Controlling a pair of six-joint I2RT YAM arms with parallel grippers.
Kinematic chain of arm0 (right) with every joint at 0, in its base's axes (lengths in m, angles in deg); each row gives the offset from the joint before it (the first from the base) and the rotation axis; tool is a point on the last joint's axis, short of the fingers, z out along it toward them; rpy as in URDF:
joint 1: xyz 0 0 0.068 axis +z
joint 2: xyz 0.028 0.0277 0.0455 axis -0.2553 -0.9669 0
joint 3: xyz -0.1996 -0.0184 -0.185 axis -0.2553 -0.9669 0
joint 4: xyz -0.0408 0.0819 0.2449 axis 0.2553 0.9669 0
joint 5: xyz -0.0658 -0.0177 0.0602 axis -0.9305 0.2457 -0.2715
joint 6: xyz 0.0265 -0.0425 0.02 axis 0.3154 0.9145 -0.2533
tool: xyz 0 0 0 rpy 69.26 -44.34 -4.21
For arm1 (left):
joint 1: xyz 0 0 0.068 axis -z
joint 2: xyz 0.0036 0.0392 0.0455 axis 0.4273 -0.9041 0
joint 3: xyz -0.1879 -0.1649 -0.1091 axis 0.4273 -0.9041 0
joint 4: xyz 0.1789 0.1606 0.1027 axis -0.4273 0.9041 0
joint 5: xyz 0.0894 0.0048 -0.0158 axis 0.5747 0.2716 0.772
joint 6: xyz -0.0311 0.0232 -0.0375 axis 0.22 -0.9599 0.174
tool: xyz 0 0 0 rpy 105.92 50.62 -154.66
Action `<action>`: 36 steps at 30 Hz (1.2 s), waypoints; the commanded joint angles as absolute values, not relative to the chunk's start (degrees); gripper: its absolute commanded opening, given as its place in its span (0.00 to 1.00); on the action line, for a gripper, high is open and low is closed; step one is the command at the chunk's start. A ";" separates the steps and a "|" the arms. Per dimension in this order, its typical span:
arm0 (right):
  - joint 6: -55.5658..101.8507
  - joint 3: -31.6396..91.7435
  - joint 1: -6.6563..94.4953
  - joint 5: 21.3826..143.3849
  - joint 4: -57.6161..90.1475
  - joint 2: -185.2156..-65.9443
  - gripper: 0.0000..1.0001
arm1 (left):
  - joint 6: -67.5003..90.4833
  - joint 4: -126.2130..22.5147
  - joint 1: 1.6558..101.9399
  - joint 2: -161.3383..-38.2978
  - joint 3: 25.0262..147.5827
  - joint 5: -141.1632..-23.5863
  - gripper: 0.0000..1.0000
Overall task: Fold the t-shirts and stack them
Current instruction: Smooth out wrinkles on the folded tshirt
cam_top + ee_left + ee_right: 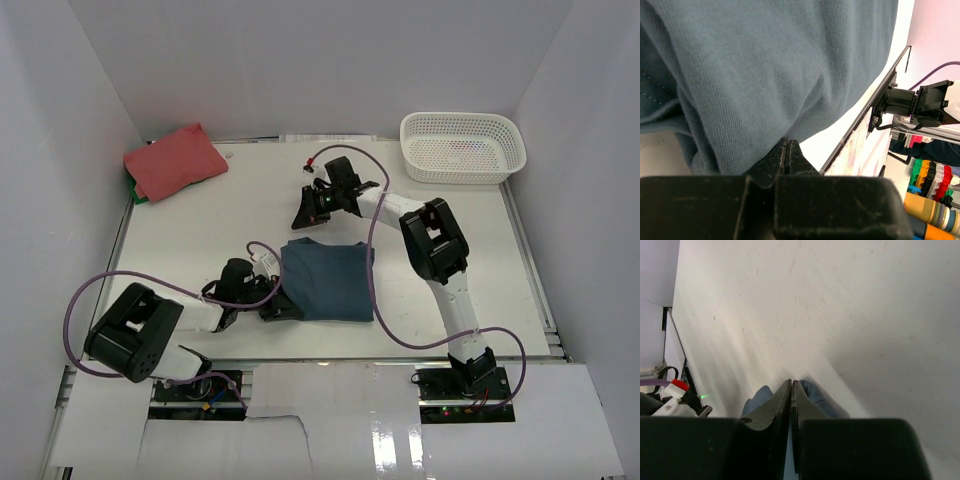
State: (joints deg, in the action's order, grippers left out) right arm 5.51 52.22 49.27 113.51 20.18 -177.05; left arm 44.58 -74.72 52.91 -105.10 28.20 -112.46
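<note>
Your left gripper (786, 150) closed tight at the blue tee's (330, 280) near-left edge, right gripper (791, 387) closed at its far-left corner, pinched cloth indiscernible in either, tee folded flat, red tee (175, 160) folded far-left of it, basket (460, 172) far-right.

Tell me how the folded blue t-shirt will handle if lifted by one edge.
Probably floppy: the blue t-shirt is thin knit cloth, creased beside the left tool, so its layers would likely sag and unfold. Likely light for its size. Pushed across the table, it may bunch rather than slide.
</note>
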 commanded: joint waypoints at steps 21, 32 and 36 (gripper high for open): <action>11.68 23.34 46.26 117.37 26.75 -149.27 0.08 | 40.43 -55.87 60.01 -99.10 48.41 -106.28 0.00; 9.13 10.76 44.33 120.62 20.16 -144.61 0.08 | 41.31 -67.40 67.75 -116.60 52.45 -103.38 0.00; 9.48 9.70 43.54 120.80 19.36 -145.31 0.08 | 41.22 -68.38 67.75 -120.82 53.86 -102.51 0.00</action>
State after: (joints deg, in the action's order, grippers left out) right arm 9.38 10.38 44.24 119.06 22.50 -146.58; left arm 41.52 -64.47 67.80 -120.11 51.87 -104.53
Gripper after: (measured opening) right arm 0.078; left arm 0.028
